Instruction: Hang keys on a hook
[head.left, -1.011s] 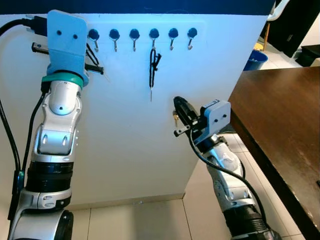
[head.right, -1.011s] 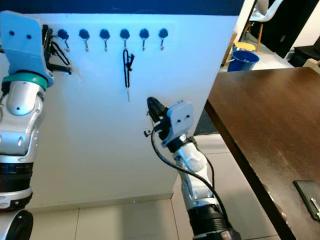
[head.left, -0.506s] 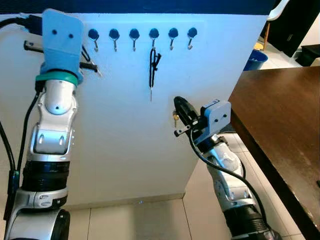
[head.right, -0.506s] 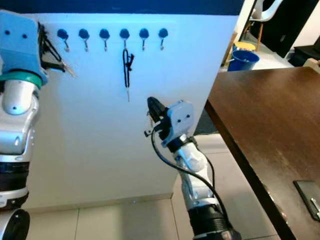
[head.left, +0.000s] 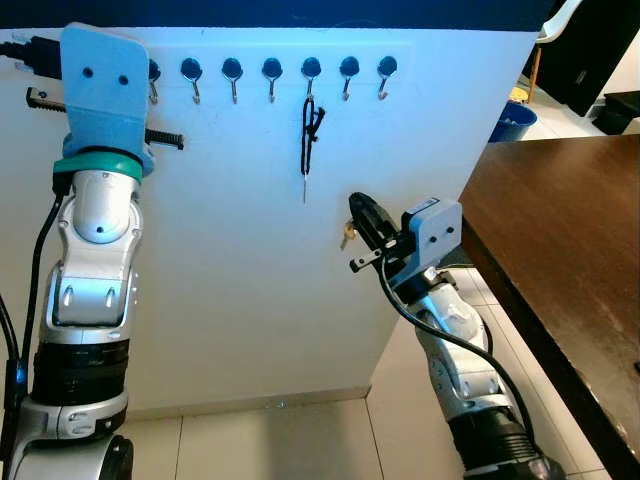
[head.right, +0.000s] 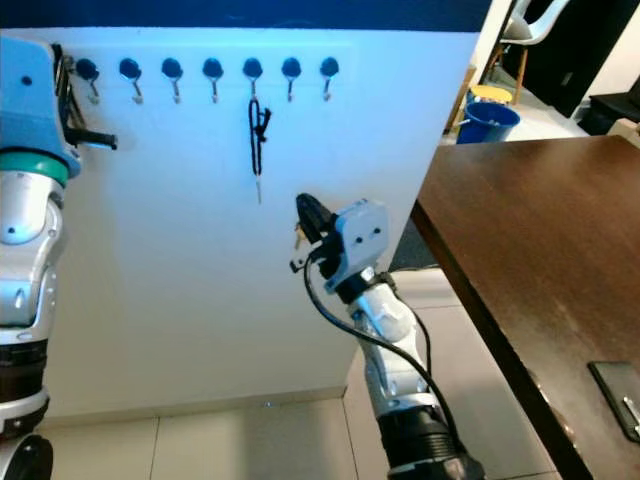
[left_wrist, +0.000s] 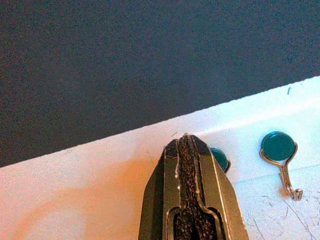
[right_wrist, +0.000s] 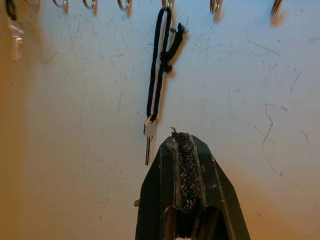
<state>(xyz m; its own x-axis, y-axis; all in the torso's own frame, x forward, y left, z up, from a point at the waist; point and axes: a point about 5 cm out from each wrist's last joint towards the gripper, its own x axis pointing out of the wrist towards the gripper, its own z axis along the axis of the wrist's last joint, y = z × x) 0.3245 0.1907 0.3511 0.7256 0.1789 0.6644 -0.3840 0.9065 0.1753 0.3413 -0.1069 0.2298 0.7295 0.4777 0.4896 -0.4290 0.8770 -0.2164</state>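
Note:
A row of metal hooks (head.left: 271, 68) with blue caps runs along the top of a white board (head.left: 250, 280). One key (head.left: 304, 186) hangs on a black cord (head.left: 308, 125) from a hook in the middle. My left gripper (left_wrist: 186, 142) is raised at the row's left end, shut, its tip in front of a hook (left_wrist: 220, 160). Black cord loops (head.right: 66, 88) of a second key hang beside its fingers, mostly hidden behind the blue wrist mount (head.left: 100, 85). My right gripper (right_wrist: 183, 136) is shut on a small brass key, pointing at the board below the hung key.
A dark wooden table (head.left: 570, 230) stands close on the right, with a flat black object (head.right: 615, 395) near its front edge. A blue bucket (head.left: 512, 118) and chair legs (head.right: 520, 40) are behind the board's right edge. Tiled floor (head.left: 280, 440) lies below.
My left gripper has moved left along the hook row, uncovering one more hook. The cord loop and key tip seen beside its mount earlier are now hidden. The right arm has not moved.

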